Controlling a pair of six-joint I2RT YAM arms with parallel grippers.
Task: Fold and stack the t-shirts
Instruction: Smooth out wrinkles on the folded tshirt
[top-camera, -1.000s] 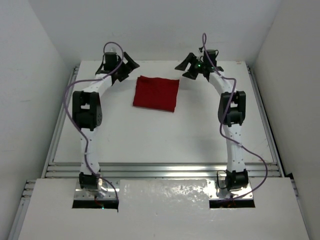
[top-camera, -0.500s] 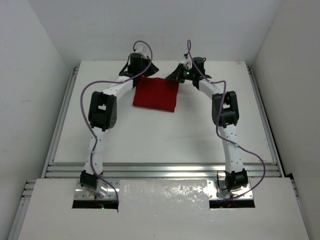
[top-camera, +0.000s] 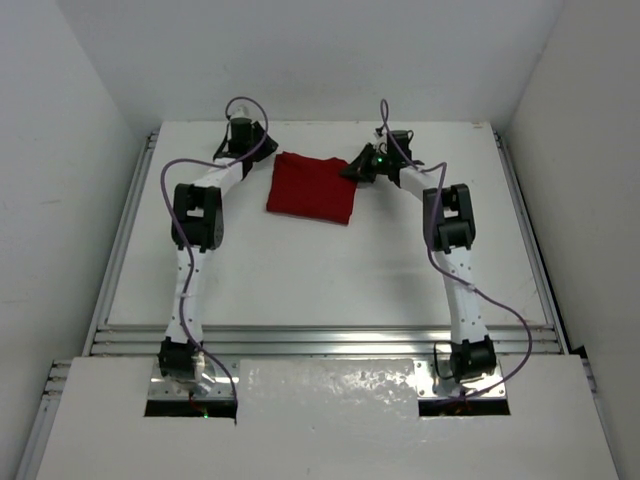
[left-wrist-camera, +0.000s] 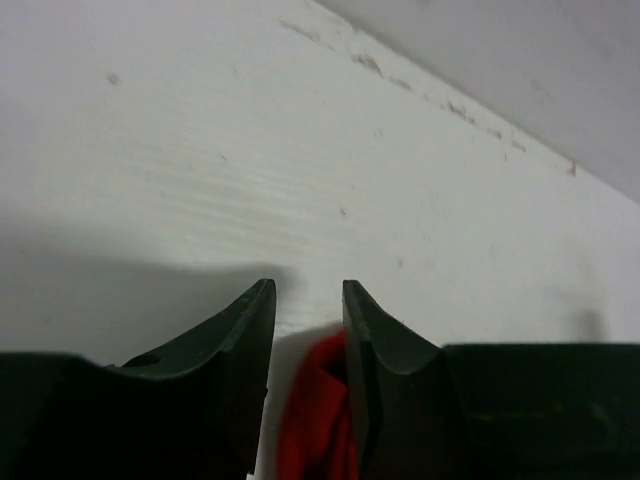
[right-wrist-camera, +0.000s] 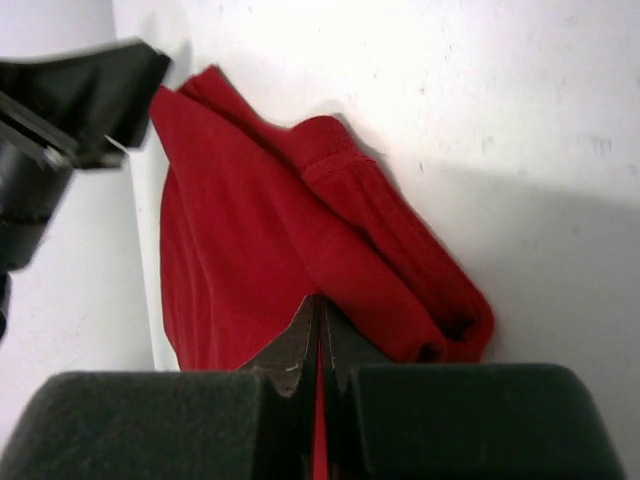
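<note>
The dark red t-shirt (top-camera: 312, 188) lies folded into a rough square at the back middle of the table (top-camera: 300, 270). My left gripper (top-camera: 263, 150) is at its back left corner. In the left wrist view, the jaws of the left gripper (left-wrist-camera: 308, 287) stand a little apart, and a bunch of the t-shirt (left-wrist-camera: 320, 420) sits between them against the right finger. My right gripper (top-camera: 352, 168) is at the back right corner. In the right wrist view the right gripper (right-wrist-camera: 320, 300) is shut on a fold of the t-shirt (right-wrist-camera: 260, 220), with a red sliver showing between its jaws.
The white back wall (left-wrist-camera: 520, 60) rises just beyond the shirt. Metal rails (top-camera: 125, 240) run along the table's sides. My left gripper (right-wrist-camera: 90, 90) shows at the upper left of the right wrist view, close to the shirt's far corner.
Both arms swung in from outside the shirt to its back corners. The right gripper shut on the cloth. The left gripper shut, then parted a little and drew back to the left.
</note>
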